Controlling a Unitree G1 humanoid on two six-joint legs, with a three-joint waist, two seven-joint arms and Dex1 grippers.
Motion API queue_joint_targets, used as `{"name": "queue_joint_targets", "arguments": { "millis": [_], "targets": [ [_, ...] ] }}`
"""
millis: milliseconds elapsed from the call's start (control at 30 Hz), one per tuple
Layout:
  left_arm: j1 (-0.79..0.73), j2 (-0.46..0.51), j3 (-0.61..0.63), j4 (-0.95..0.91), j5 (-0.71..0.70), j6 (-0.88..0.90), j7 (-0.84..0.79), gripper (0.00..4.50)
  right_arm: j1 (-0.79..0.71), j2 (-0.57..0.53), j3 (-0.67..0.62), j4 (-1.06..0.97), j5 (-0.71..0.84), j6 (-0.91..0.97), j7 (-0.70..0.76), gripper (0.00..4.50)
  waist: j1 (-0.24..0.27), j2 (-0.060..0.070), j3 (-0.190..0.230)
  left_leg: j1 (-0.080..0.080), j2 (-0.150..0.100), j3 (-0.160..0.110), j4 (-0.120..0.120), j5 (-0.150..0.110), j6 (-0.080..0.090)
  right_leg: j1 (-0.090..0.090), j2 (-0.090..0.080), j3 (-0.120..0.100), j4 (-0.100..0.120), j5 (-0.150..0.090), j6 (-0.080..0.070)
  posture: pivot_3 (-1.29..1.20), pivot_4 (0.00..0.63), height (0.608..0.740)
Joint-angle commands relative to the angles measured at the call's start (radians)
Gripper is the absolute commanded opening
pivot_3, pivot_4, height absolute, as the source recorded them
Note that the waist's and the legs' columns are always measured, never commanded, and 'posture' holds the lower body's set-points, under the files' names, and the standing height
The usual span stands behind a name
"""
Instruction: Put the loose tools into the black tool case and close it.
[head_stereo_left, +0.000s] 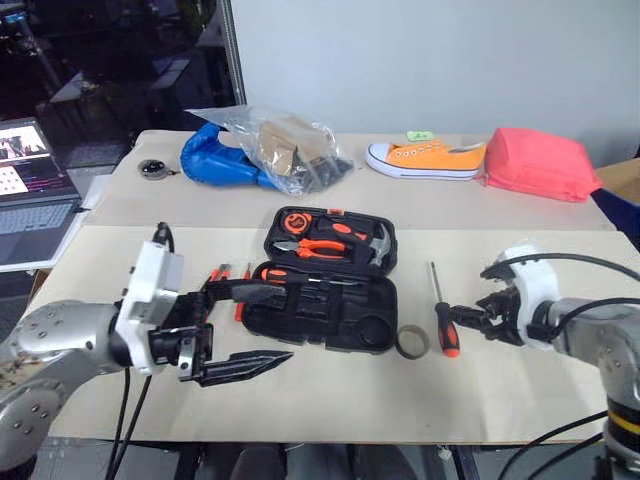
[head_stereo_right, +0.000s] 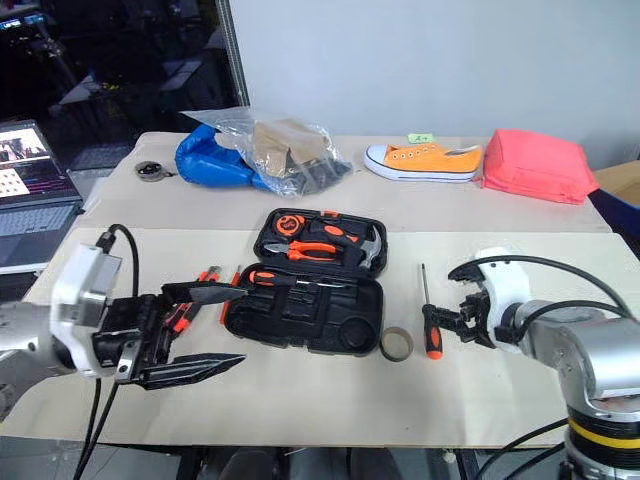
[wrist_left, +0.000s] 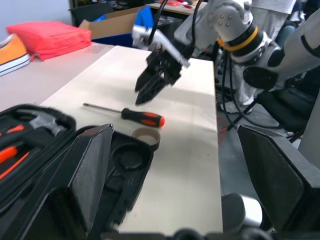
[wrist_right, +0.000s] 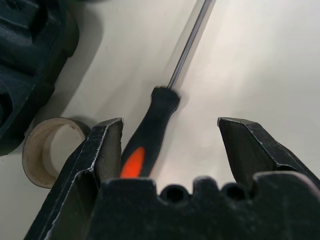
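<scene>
The black tool case (head_stereo_left: 330, 312) lies open in the middle of the table, with a hammer, pliers and a tape measure in its lid. A loose screwdriver (head_stereo_left: 443, 322) with a black-and-orange handle lies to the right of the case. My right gripper (head_stereo_left: 468, 318) is open just above the handle's end. The handle (wrist_right: 145, 145) sits between its fingers, near one finger (wrist_right: 102, 150), without touching. Small orange-handled tools (head_stereo_left: 222, 276) lie to the left of the case. My left gripper (head_stereo_left: 288, 325) hovers open at the case's front left corner and holds nothing.
A roll of tape (head_stereo_left: 411, 342) sits between the case and the screwdriver. At the back are a plastic bag over a blue bundle (head_stereo_left: 265, 150), an orange sneaker (head_stereo_left: 425, 158) and a pink-red pouch (head_stereo_left: 540, 163). A laptop (head_stereo_left: 30, 205) stands at the far left.
</scene>
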Motion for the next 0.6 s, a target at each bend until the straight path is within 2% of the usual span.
{"name": "queue_joint_targets", "arguments": {
  "millis": [33, 133, 300, 400, 467, 567, 600],
  "targets": [
    [-0.026, 0.014, -0.008, 0.004, -0.017, 0.002, 0.015, 4.23, 0.014, 0.037, 0.020, 0.005, -0.039, -0.001, -0.063, 3.51, 0.002, 0.000, 0.000, -0.001, 0.000, 0.000, 0.000, 0.000, 0.000, -0.001, 0.000, 0.000, 0.000, 0.000, 0.000, 0.00, 0.150, 0.740],
    [-0.034, 0.013, -0.015, -0.002, -0.025, 0.002, 0.034, 4.23, 0.032, 0.054, 0.065, 0.017, -0.067, -0.029, -0.102, 3.51, 0.004, 0.000, 0.000, -0.003, -0.001, 0.000, -0.001, 0.000, 0.000, -0.003, -0.001, 0.000, -0.001, 0.000, 0.000, 0.00, 0.150, 0.740],
    [-0.026, 0.010, -0.018, -0.004, -0.028, -0.001, 0.053, 4.23, 0.047, 0.023, 0.119, 0.032, -0.085, -0.076, -0.110, 1.98, 0.006, 0.000, 0.000, -0.006, -0.002, 0.000, -0.001, 0.000, 0.000, -0.004, -0.003, 0.000, -0.001, 0.001, -0.003, 0.00, 0.150, 0.740],
    [-0.010, 0.006, -0.009, 0.003, -0.028, -0.003, 0.057, 4.23, 0.073, -0.025, 0.119, 0.018, -0.089, -0.157, -0.081, 0.85, 0.006, 0.000, 0.000, -0.006, -0.002, 0.000, 0.000, 0.000, 0.000, -0.003, -0.004, -0.001, -0.001, 0.000, -0.001, 0.00, 0.150, 0.740],
    [0.002, 0.004, 0.001, 0.006, -0.028, -0.007, 0.061, 4.23, 0.080, -0.045, 0.086, 0.009, -0.073, -0.229, -0.043, 0.83, 0.007, 0.000, 0.000, -0.005, -0.002, 0.000, 0.000, 0.000, 0.000, -0.003, -0.004, -0.001, -0.001, -0.001, 0.001, 0.00, 0.150, 0.740],
    [0.040, -0.017, 0.026, 0.010, 0.023, -0.045, 0.075, 4.23, 0.067, -0.102, 0.049, -0.031, -0.024, -0.479, 0.126, 0.83, 0.001, 0.001, 0.000, -0.005, -0.002, 0.000, 0.000, 0.000, 0.000, -0.003, -0.003, 0.000, -0.001, -0.001, 0.002, 0.00, 0.150, 0.740],
    [0.067, -0.032, 0.036, 0.009, 0.063, -0.071, 0.080, 4.23, 0.033, -0.102, 0.054, -0.037, 0.010, -0.506, 0.169, 0.83, -0.002, 0.001, 0.000, -0.005, -0.002, 0.000, 0.000, 0.000, 0.000, -0.003, -0.003, 0.000, -0.001, -0.002, 0.003, 0.00, 0.150, 0.740]
  ]
}}
